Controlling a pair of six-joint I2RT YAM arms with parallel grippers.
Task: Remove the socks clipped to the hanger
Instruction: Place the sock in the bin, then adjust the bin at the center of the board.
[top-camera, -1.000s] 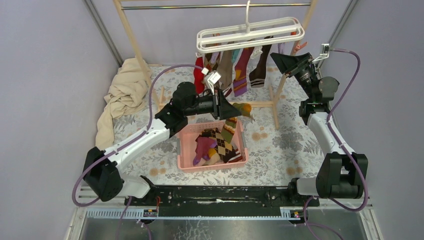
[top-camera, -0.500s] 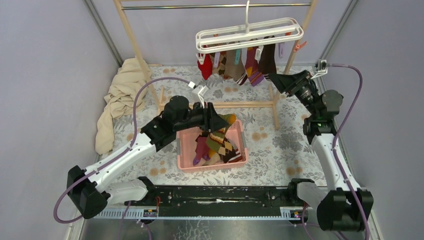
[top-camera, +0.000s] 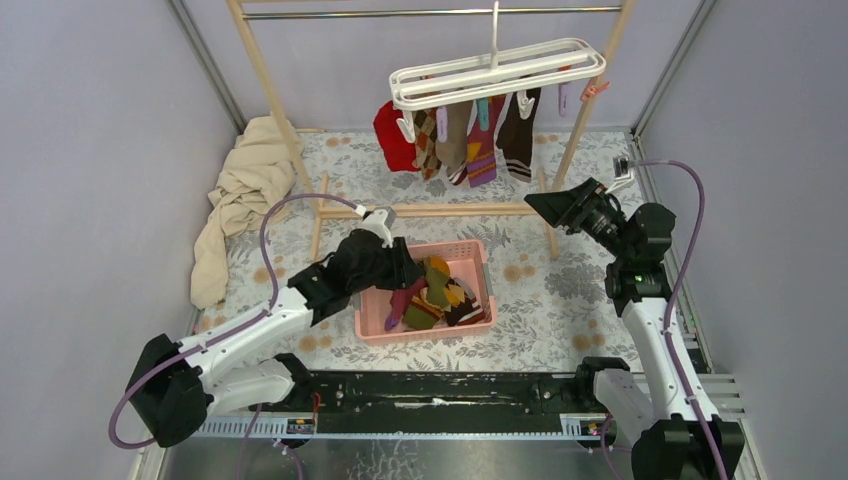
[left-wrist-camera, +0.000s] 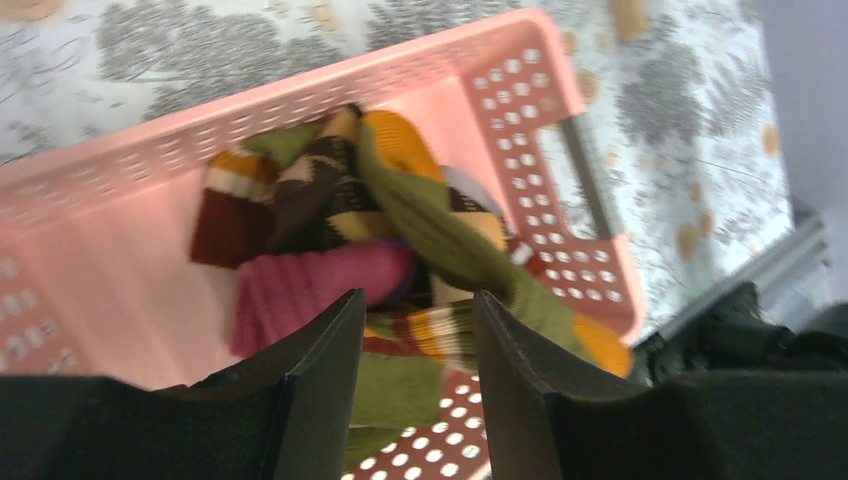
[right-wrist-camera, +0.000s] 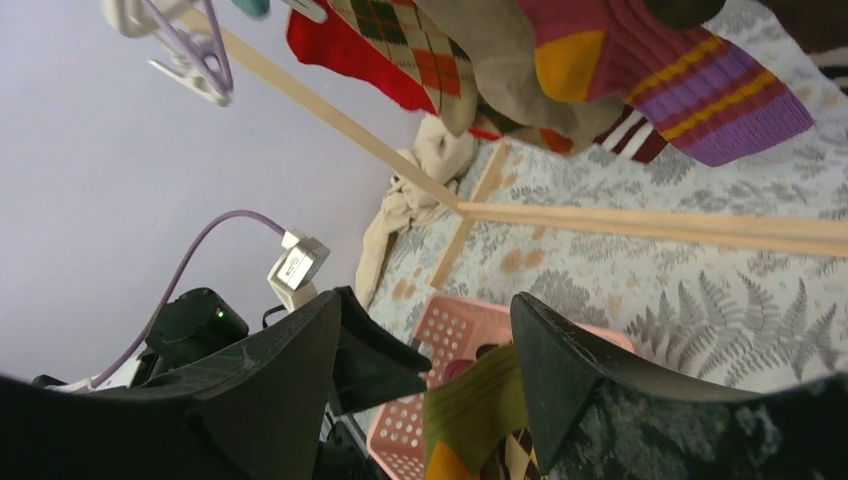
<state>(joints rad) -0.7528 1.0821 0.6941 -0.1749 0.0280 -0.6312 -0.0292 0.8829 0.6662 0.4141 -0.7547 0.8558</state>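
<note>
Landmark: pink basket on the floral table, holding a loose heap of unclipped socks.
Hanger: hooked on the rail of the wooden rack, above and beyond the basket. Its load hangs differently from a second ago, so it has been swaying.
Socks still clipped: a bunch of about five, namely red, argyle, beige, maroon-striped and dark brown, beyond the basket.
Left gripper: low over the basket's left half, fingers spread with nothing between them. A second ago it was raised toward the hanger, carrying an olive-and-orange sock.
Olive sock: now on top of the heap inside the basket, free of the fingers.
Right gripper: spread and empty, to the right of and beyond the basket. It has drawn back and down from the hanger's right end.
Meaning: one more sock delivered and both claws free. The task looks part done, with the clipped bunch still to be taken.
Beige cloth: left of and beyond the basket.
</note>
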